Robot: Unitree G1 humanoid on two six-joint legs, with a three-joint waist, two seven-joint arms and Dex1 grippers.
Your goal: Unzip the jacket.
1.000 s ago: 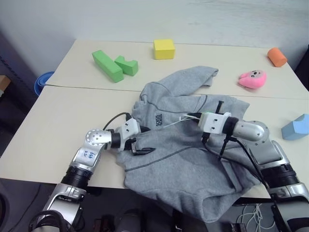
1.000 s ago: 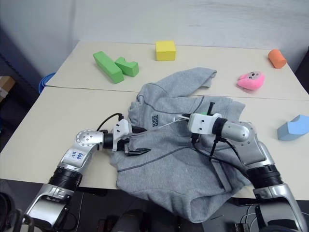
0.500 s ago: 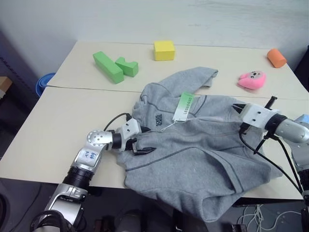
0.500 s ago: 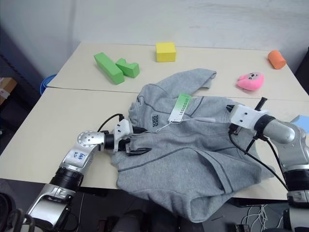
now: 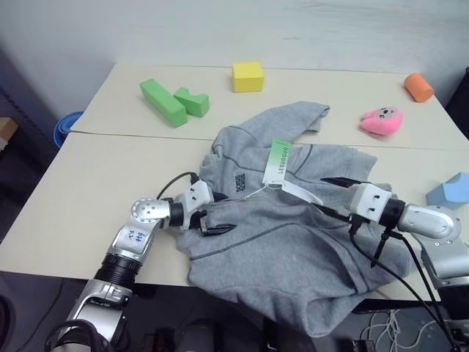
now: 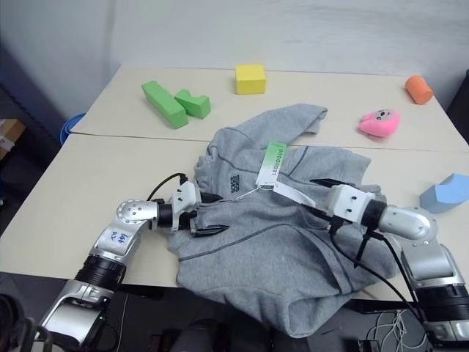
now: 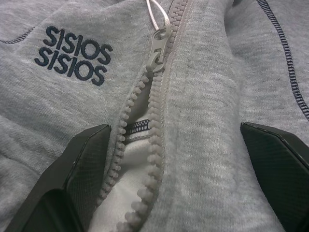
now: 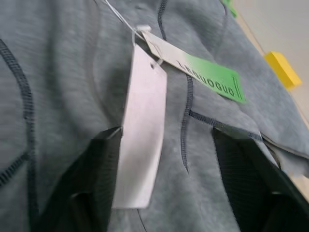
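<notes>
Right gripper (image 6: 316, 196) is gaping over the tags (image 6: 286, 192) | left gripper (image 5: 214, 214) is straddling jacket (image 5: 293, 257) zip, wide | you're risking grabbing tags, not the slider (image 7: 158, 46).

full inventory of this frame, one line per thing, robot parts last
jacket: 1, heather grey, table's near half, zip partly open
hang tags: 2, green-white and white, on the jacket's chest
green blocks: 2, far left
yellow block: 1, far middle
orange block: 1, far right corner
pink plush toy: 1, right, past the jacket
blue block: 1, right edge
table: 1, beige
left gripper: 1, black fingers, open, astride the zip
right gripper: 1, black fingers, open, by the white tag
</notes>
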